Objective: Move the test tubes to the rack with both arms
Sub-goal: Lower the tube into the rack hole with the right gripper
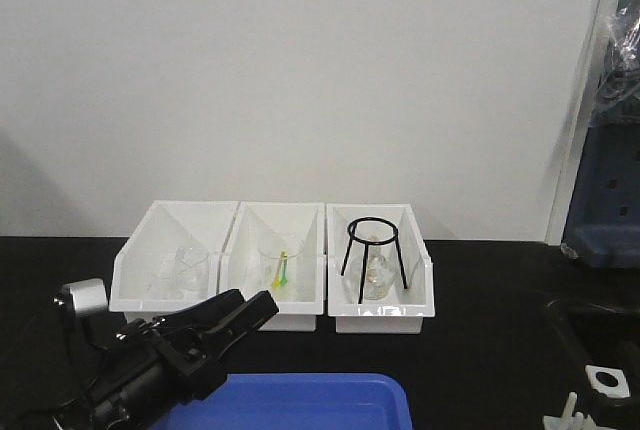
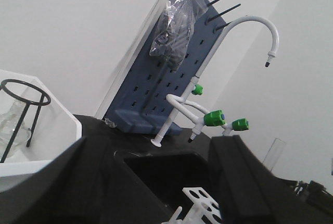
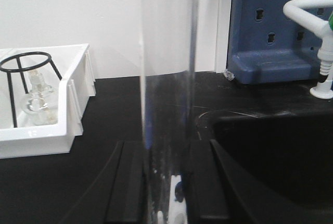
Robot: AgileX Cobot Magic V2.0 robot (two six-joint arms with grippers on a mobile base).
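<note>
My right tool [image 3: 166, 195] clasps a slender clear glass test tube [image 3: 167, 78] upright between its jaws; my left tool [image 2: 165, 153] gapes.

On the black bench [image 1: 480, 330], three white bins [image 1: 322, 260] sit at centre. The right one holds a black tripod stand [image 1: 375, 250] over a flask [image 1: 375, 278]. Blue tray [image 1: 300, 405] at 6 o'clock; blue pegboard [image 1: 605, 200] at 3 o'clock.

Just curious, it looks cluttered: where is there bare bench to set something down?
Bare black bench lies between the right bin and the sink, and left of the left bin. The front edge is crowded: blue tray, left tool, rack.
</note>
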